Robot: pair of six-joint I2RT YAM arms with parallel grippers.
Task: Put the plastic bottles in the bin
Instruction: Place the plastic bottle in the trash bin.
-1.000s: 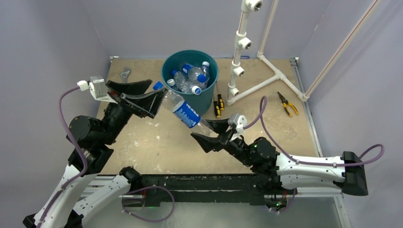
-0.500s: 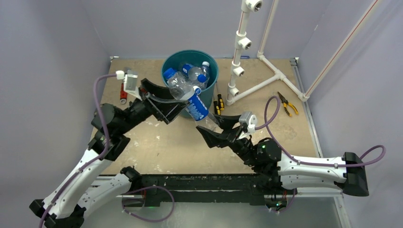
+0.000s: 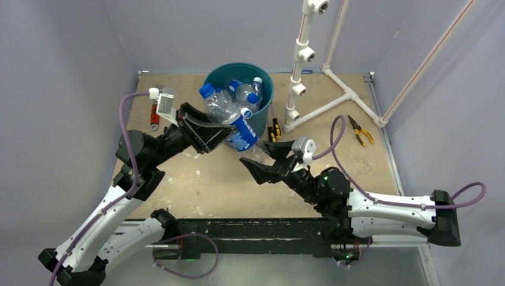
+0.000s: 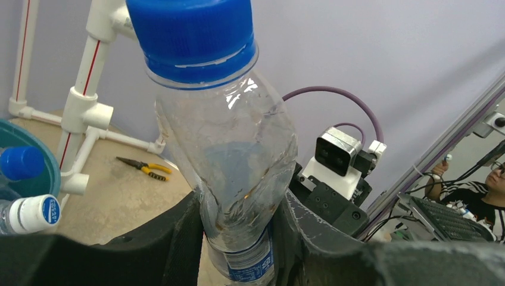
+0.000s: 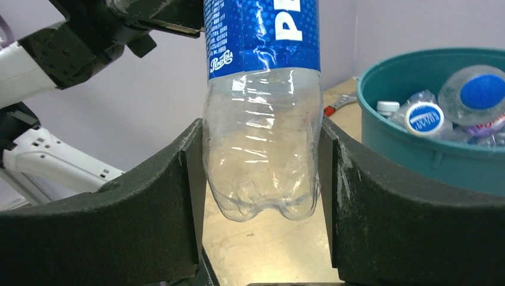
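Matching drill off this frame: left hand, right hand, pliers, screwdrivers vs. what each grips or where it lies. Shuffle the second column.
1. left hand
2. right hand
3. pliers
4. screwdrivers

A. lying between the bin and the pipe frame
B. clamped on the clear base of the bottle
C. lying by the pipe frame's right-hand leg
D. clamped on the bottle above its label

Pairs: 1-D, 2-B, 3-C, 4-A

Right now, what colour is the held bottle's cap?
The bottle has a blue cap, clearest in the left wrist view.
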